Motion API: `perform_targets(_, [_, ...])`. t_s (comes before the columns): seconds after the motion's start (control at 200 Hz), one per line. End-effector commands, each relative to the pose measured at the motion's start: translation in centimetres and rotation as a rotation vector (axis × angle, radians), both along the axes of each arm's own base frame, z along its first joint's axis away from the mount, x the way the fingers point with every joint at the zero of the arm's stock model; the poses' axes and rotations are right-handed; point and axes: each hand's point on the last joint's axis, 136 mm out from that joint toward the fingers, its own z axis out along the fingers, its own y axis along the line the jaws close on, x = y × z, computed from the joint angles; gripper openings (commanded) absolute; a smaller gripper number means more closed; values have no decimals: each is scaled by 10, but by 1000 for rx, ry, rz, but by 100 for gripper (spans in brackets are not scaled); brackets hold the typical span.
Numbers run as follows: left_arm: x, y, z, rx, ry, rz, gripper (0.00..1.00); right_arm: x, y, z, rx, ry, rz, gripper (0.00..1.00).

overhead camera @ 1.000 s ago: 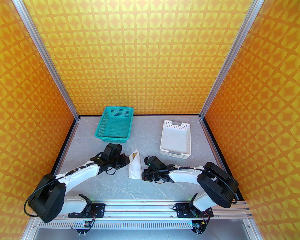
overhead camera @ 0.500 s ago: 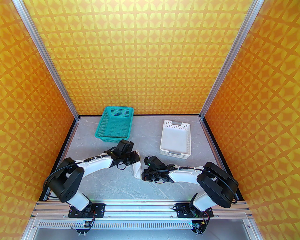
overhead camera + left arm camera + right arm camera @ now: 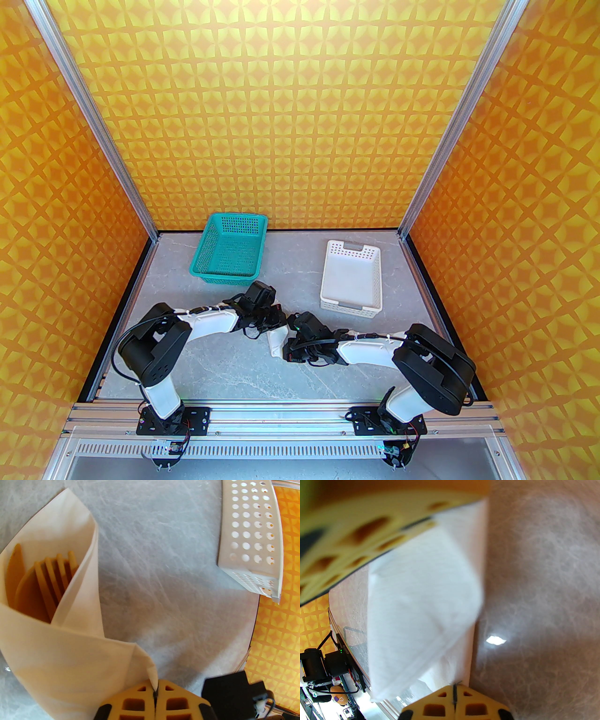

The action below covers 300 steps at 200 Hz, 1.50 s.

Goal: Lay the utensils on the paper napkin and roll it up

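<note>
The left gripper (image 3: 155,687) is pinched tight on a loose corner of the paper napkin (image 3: 58,658), and the right gripper (image 3: 454,687) is clamped just as tight on the napkin's edge. From above, the half-rolled napkin lies mid-table between the 2 grippers, its long axis running roughly from far edge to near edge. The left gripper is at its far end, so carrying the flap across that axis looks like the left arm's job. The left wrist view adds the fork (image 3: 55,578) and spoon (image 3: 25,597) heads tucked in the fold's open mouth.
</note>
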Motion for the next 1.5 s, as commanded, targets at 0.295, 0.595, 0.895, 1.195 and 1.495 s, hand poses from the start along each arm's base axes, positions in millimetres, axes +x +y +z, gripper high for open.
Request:
perform_targets(0.295, [22,-17,-7,-8,-29,23,1,-17,-22,-33,-137,68,2,0])
perform_targets(0.595, [13,-8,-30,29,5,37,1,-15,-18,-30,-119,60,-4,2])
perform_targets(0.895, [-2,-1,-49,58,40,28,1,-7,-2,-7,-31,31,-7,7])
perform_targets(1.195, [-9,6,-58,65,55,35,0,-1,-14,28,48,-36,-54,24])
perform_targets(1.495, [-8,5,-54,60,46,32,0,14,-21,38,165,-30,-138,41])
